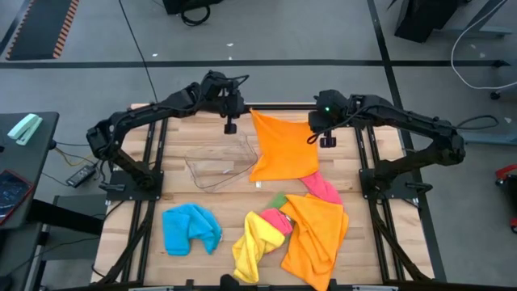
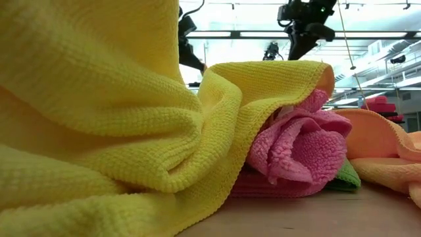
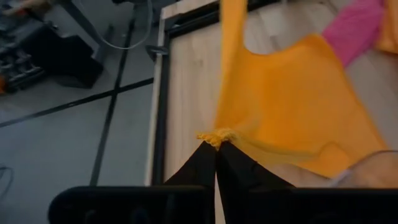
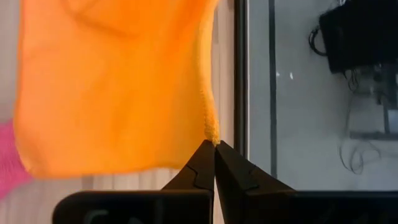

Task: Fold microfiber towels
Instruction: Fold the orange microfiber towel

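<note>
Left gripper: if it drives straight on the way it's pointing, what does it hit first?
Likely the orange towel it already pinches at a corner: the left gripper is shut on it, and the cloth spreads straight ahead. Depth unclear.

Both my arms are extended toward the far edge of the table, elbows bent outward, wrists turned in toward each other. My left gripper (image 1: 230, 127) sits at the far centre-left, fingers (image 3: 202, 168) pressed together tip to tip, pinching one corner of an orange towel (image 1: 281, 147). My right gripper (image 1: 326, 141) sits at the far centre-right, fingers (image 4: 202, 165) likewise closed, pinching the opposite corner.
</note>
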Controlling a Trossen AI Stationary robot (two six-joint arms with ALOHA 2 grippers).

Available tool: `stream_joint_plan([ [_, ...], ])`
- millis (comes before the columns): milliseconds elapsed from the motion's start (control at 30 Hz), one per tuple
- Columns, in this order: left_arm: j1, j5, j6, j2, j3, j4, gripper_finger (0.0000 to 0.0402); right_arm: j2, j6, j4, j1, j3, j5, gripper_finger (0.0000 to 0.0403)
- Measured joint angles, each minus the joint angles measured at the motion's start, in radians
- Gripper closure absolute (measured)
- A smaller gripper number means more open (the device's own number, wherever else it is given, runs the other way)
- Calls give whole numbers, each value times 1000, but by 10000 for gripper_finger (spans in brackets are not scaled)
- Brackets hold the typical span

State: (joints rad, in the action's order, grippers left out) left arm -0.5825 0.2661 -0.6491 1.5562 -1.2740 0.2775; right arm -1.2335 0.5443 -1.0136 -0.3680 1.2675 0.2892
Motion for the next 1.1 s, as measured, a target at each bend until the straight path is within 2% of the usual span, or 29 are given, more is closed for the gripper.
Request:
stream_joint_plan([
  [133, 4, -2, 1, 0, 0, -58, 386, 0, -74, -88, 23, 11, 83, 392],
  [300, 65, 0, -16, 0, -5, -87, 380, 0, -220, -252, 88, 97, 103, 392],
  [500, 144, 0, -64, 0, -47, -84, 393, 1, -434, -421, 228, 266, 98, 392],
  [700, 210, 0, -60, 0, -115, -85, 377, 1, -605, -544, 399, 417, 91, 392],
  [933, 321, 1, -29, 0, -199, -80, 394, 9, -689, -558, 556, 568, 60, 392],
  [1100, 391, 1, 23, -1, -279, -71, 382, 9, -732, -558, 641, 672, 18, 392],
])
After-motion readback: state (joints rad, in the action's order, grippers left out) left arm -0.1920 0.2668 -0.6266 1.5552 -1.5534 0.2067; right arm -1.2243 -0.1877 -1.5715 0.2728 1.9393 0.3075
